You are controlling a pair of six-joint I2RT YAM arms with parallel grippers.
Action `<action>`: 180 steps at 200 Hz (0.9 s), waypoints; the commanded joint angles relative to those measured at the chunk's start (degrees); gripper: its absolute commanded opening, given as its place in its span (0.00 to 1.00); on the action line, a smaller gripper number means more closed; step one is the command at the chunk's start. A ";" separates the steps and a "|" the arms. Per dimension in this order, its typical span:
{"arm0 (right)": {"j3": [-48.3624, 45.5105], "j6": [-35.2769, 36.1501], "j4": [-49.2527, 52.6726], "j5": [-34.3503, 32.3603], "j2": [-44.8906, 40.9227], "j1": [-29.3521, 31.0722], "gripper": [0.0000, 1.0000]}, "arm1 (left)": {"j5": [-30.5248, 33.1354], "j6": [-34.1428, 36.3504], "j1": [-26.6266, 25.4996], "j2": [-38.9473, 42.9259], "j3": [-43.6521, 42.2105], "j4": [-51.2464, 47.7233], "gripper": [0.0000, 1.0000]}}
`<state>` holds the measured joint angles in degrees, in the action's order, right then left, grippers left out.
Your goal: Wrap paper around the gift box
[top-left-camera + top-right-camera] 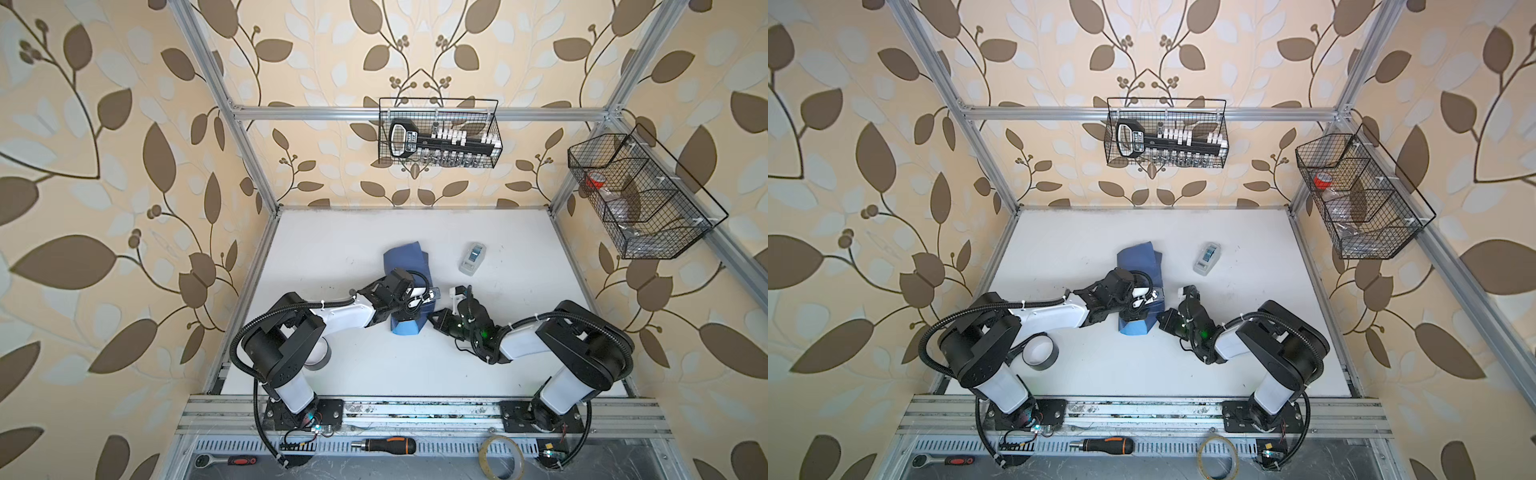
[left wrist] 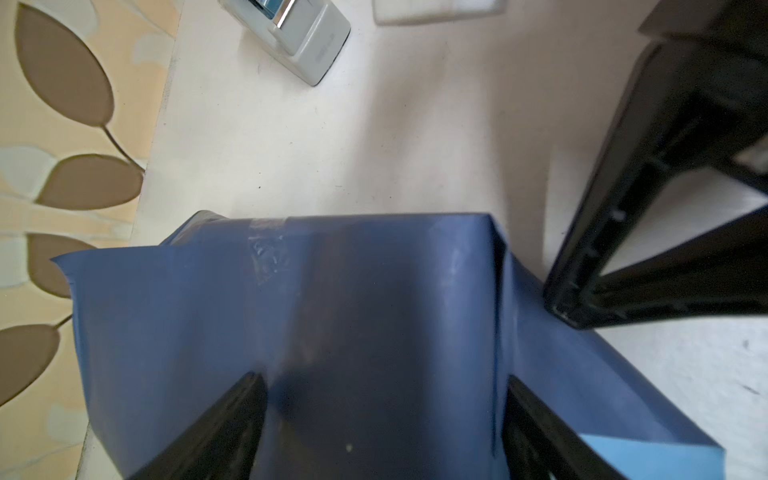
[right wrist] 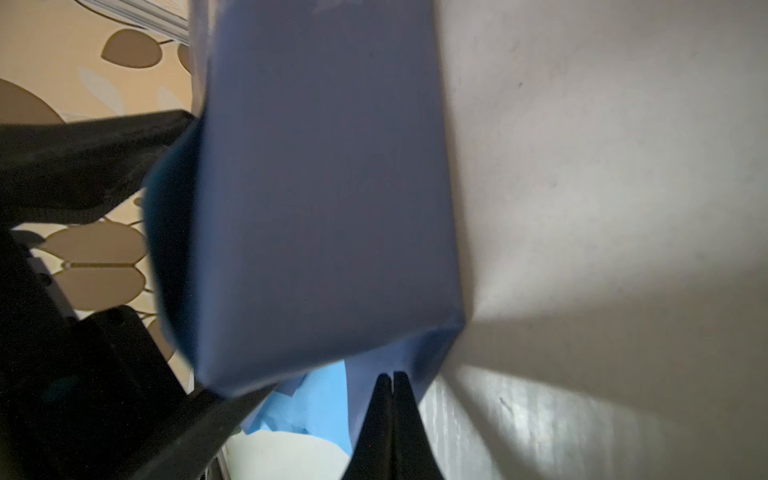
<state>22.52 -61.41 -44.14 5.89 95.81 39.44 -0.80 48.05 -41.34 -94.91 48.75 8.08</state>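
Observation:
The gift box is hidden under the dusky blue paper [image 1: 405, 259] [image 1: 1136, 257] folded round it at the table's middle. A clear tape strip [image 2: 268, 253] holds the paper [image 2: 374, 291] on top. My left gripper [image 1: 409, 309] [image 1: 1133, 309] [image 2: 382, 376] reaches down over the parcel, jaws wide, with one finger against each of its sides. The right gripper [image 1: 432, 322] [image 1: 1160, 318] [image 3: 392, 374] is shut, its tip pressed on a loose flap at the parcel's near right corner. Light blue paper [image 3: 316, 407] shows at that open end.
A grey tape dispenser [image 1: 472, 258] [image 1: 1207, 257] [image 2: 299, 37] lies right of the parcel. A black tape roll [image 1: 1038, 353] sits under the left arm. Two wire baskets [image 1: 440, 133] [image 1: 640, 199] hang on the frame. A screwdriver [image 1: 386, 444] and clear tape roll [image 1: 500, 457] lie below the table's front rail.

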 commanded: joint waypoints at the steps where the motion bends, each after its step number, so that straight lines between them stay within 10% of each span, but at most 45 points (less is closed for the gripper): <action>1: 1.12 0.58 0.08 0.69 2.15 -0.71 0.00 | 1.29 1.40 -0.01 -1.90 0.01 -4.74 0.87; 180: -2.15 -1.27 2.39 0.52 1.48 4.56 0.00 | 1.42 1.17 0.12 -1.62 0.09 -5.00 0.87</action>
<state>22.72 -61.73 -46.87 5.80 99.46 43.70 -0.30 48.05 -41.32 -95.02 48.77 8.21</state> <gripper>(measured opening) 0.047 0.875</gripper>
